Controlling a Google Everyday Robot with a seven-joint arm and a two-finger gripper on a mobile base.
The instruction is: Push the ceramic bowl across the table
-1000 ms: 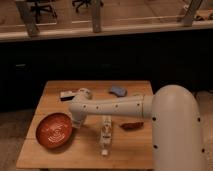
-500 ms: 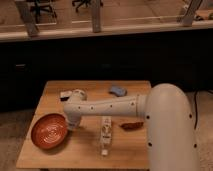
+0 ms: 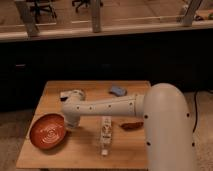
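Where the floor of the room lies dim, the table (image 3: pixel 60 155) stands as a small top of pale wooden planks before a long dark counter, with chair legs showing on the lit floor behind. One ceramic bowl (image 3: pixel 48 131) sits at the table's left edge, its rim reaching over the side; it is orange-red with pale rings inside and holds nothing. The white arm (image 3: pixel 107 106) reaches from the right across the tabletop, and the gripper (image 3: pixel 69 121) is at its left end, pressed close against the bowl's right rim. One narrow white packet (image 3: pixel 105 135) lies near the front middle, one small flat red item (image 3: pixel 132 126) just right of it, one blue object (image 3: pixel 118 90) near the back edge, and one whitish object (image 3: pixel 65 94) behind the arm's wrist.
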